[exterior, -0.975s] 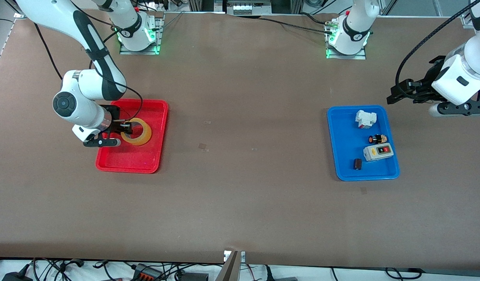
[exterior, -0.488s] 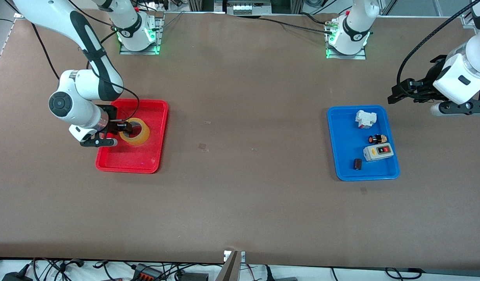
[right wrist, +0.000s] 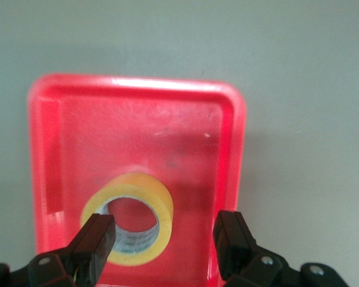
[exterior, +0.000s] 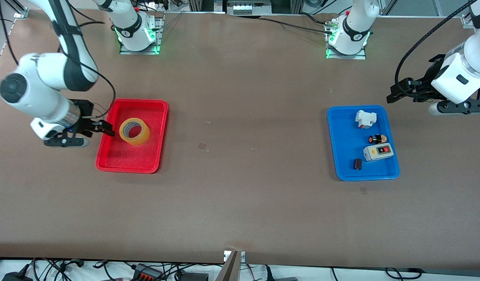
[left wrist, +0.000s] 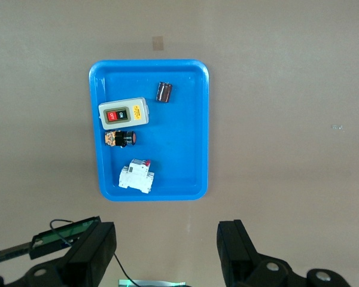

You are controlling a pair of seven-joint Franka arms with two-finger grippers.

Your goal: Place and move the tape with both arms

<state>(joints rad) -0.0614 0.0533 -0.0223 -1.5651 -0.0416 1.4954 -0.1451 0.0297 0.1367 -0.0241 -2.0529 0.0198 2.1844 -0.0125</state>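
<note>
I can read two words on my table; the grey switch box (exterior: pixel 378 152) in the blue tray (exterior: pixel 343 156) carries a black ON and a red OFF button and a small yellow sticker, its markings too small for me to read

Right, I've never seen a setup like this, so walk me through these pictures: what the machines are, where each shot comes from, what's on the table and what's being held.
Two white robot arms stand at a brown table, each ending in a two-finger tool. The wide picture comes from a high camera facing them; the other two come from cameras on the arms' wrists, looking down past their own fingers.

A red tray at the right arm's end holds a yellow tape roll, lying flat. The right tool hangs open at that tray's edge, beside the roll, holding nothing. A blue tray at the left arm's end holds a white breaker, a small push button, a grey switch box and a small black cylinder. The left tool waits open and empty, up off the table past the blue tray.
</note>
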